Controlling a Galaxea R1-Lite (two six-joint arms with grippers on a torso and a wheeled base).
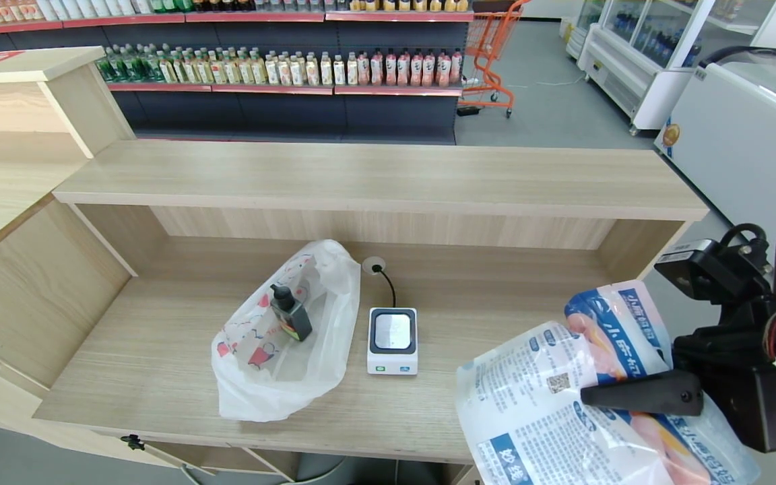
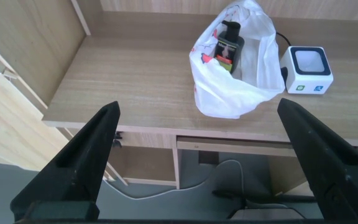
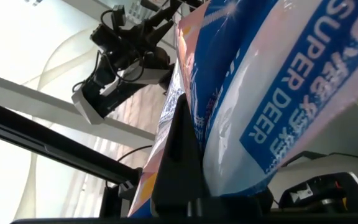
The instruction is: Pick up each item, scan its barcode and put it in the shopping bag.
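Right gripper (image 1: 620, 396): fingers clamped on a pouch, one dark finger (image 3: 182, 155) pressed flat across its printed face. Snack pouch (image 1: 563, 404), blue, white and pink: held in the air off the counter's front right corner, well apart from the scanner. Left gripper (image 2: 197, 107): fingers spread wide, nothing between them, held back in front of the counter. Barcode scanner (image 1: 393, 340): white box with a dark glass top, on the wooden counter (image 1: 125, 364), its cable running to a grommet hole (image 1: 374, 265) behind it. Shopping bag (image 1: 253, 397): white plastic with red print, mouth open, just left of the scanner. Pump bottle (image 1: 290, 313): dark, standing inside the bag. Beyond the counter: shelves of bottled drinks (image 1: 280, 67), an orange trolley (image 1: 492, 47).
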